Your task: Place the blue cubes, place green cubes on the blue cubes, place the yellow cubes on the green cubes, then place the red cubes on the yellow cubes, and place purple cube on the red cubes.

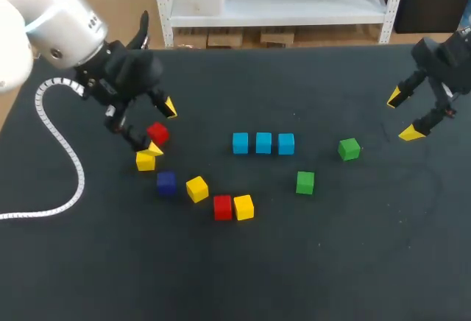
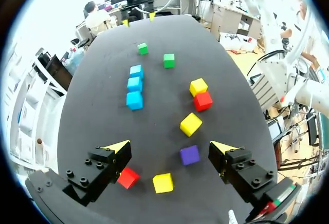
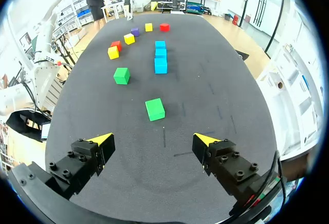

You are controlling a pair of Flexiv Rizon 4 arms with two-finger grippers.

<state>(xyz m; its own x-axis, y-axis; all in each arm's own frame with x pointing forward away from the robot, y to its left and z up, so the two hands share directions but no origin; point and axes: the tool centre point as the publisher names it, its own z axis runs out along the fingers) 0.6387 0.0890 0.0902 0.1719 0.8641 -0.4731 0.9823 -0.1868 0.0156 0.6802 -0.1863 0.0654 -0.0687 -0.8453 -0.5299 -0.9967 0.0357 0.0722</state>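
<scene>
Our left gripper (image 1: 162,127) hangs over the left part of the black table (image 1: 331,262), its yellow-tipped fingers spread wide and pinching nothing. A small red cube (image 1: 157,133) lies under it, between the tips. In the left wrist view this cube sits just beside one finger (image 2: 110,162), and we cannot tell whether they touch. At seven o'clock from the red cube, close by, lies a small yellow cube (image 1: 146,161). Between four and five o'clock of that one sits the dark purple cube (image 1: 166,182). A second yellow cube (image 1: 196,188), turned a little askew, lies at three o'clock of the purple one. At four o'clock of it we find a second red cube (image 1: 222,207), with a third yellow cube (image 1: 243,207) touching its three o'clock side.

Near the table's middle, a row of three light-blue cubes (image 1: 263,143) runs from nine to three o'clock, with slim gaps between them.

Our right gripper (image 1: 403,115) hangs over the right part of the table, fingers likewise spread and holding nothing. A bright green cube (image 1: 349,149) lies at eight o'clock from it, ahead of its fingers in the right wrist view. A second green cube (image 1: 305,182) sits at eight o'clock of the first, apart from it. Every cube rests singly on the table.
</scene>
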